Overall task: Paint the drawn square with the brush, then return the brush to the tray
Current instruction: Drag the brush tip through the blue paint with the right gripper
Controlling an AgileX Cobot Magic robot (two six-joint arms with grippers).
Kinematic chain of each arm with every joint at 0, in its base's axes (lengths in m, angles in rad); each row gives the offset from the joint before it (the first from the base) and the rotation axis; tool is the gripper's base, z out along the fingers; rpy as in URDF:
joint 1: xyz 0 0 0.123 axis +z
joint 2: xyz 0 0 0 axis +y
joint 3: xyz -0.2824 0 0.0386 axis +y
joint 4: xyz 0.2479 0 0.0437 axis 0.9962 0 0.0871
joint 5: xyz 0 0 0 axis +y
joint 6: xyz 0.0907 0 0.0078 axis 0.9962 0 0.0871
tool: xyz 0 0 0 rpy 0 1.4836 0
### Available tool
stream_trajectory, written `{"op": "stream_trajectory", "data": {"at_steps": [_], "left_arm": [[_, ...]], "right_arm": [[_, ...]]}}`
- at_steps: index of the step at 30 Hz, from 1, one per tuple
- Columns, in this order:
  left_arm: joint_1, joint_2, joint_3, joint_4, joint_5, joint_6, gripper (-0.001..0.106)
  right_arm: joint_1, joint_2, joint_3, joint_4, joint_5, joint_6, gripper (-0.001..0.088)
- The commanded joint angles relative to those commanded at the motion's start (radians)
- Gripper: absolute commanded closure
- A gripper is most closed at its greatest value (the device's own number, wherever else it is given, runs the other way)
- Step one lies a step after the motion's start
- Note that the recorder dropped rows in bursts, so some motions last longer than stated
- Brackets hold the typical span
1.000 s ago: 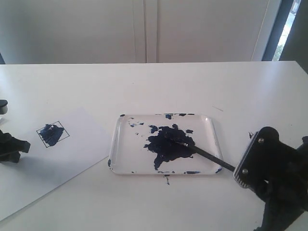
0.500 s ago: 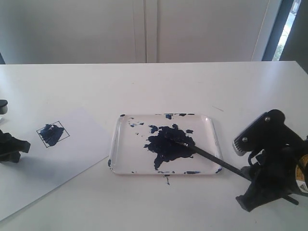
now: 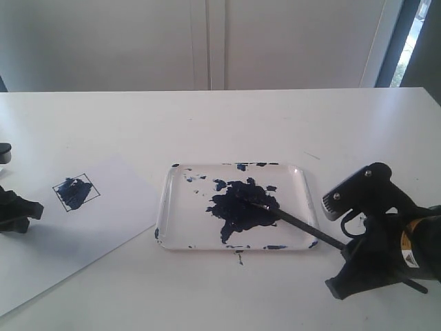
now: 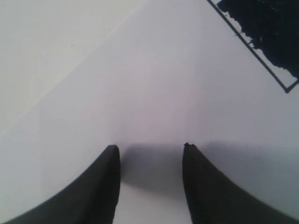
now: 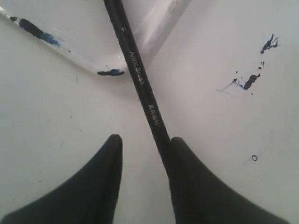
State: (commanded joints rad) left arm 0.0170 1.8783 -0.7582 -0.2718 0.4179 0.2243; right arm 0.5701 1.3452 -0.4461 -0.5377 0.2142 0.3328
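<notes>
- Table (image 3: 275, 124): white paper sheet (image 3: 62, 248) on the left, the tray (image 3: 165, 200) just beside its edge. Paint flecks (image 5: 250, 81) on the bare top near the tray's corner.
- The tray: dark paint blob (image 3: 238, 207) in the middle. The brush (image 3: 289, 219) has its tip in the blob and its handle crosses the rim.
- The drawn square (image 3: 75, 192): on the sheet, smeared dark inside.
- Right gripper (image 5: 145, 139): jaws spread, handle between them, touching one finger only.
- Left gripper (image 4: 149, 147): jaws spread over the sheet, near the square.

Bright and even, daylight entering by the window (image 3: 412, 34) (beyond the far right corner of the worktop (image 3: 275, 117)); soft shadows, slight blur throughout.
</notes>
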Motion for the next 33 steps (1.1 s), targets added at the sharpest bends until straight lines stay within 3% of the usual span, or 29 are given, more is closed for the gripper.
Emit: {"op": "stream_trajectory", "data": {"at_steps": [12,19,33], "left_arm": [[0.0,0.0,0.0,0.0,0.0,0.0,0.057],[0.0,0.0,0.0,0.0,0.0,0.0,0.057],[0.0,0.0,0.0,0.0,-0.006,0.0,0.057]], "right_arm": [[-0.001,0.023,0.0,-0.023,-0.004,-0.023,0.0545],[-0.053,0.024,0.0,-0.041,-0.002,-0.019,0.0545],[-0.053,0.155,-0.022,-0.034,-0.031,-0.019,0.0545]]}}
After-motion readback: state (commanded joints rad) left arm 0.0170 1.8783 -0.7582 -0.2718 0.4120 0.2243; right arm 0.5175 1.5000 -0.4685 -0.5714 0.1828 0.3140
